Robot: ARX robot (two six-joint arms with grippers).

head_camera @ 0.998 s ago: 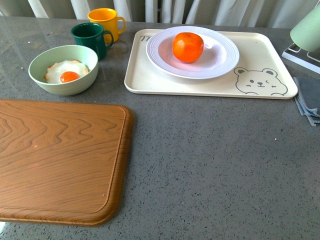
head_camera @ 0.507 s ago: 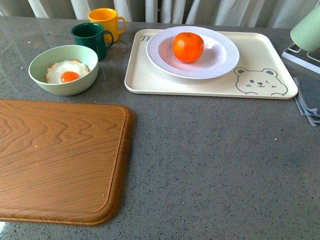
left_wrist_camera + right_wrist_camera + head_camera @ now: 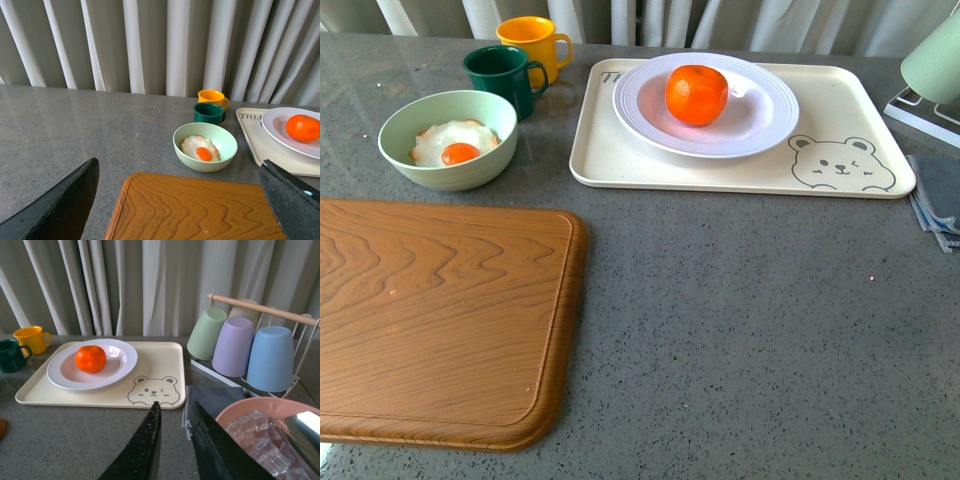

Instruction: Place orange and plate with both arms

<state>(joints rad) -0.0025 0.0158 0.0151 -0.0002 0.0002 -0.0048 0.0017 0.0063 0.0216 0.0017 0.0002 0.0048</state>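
The orange [image 3: 696, 94] lies in the white ridged plate [image 3: 760, 125], which rests on a cream bear tray [image 3: 720, 170] at the back of the grey table. Both also show in the right wrist view, orange [image 3: 90, 358] and plate [image 3: 65, 375], and at the edge of the left wrist view, orange [image 3: 303, 128] and plate [image 3: 280, 132]. Neither arm shows in the front view. My left gripper [image 3: 180, 200] is open and empty above the wooden board [image 3: 195, 210]. My right gripper [image 3: 175, 412] is partly open and empty, near the tray's front.
A pale green bowl [image 3: 446, 139] with a fried egg, a green mug [image 3: 502, 78] and a yellow mug [image 3: 532, 42] stand left of the tray. The wooden board [image 3: 440, 320] fills the front left. A cup rack [image 3: 250, 345], a grey cloth [image 3: 210, 400] and a pink bowl of ice [image 3: 265, 435] lie right.
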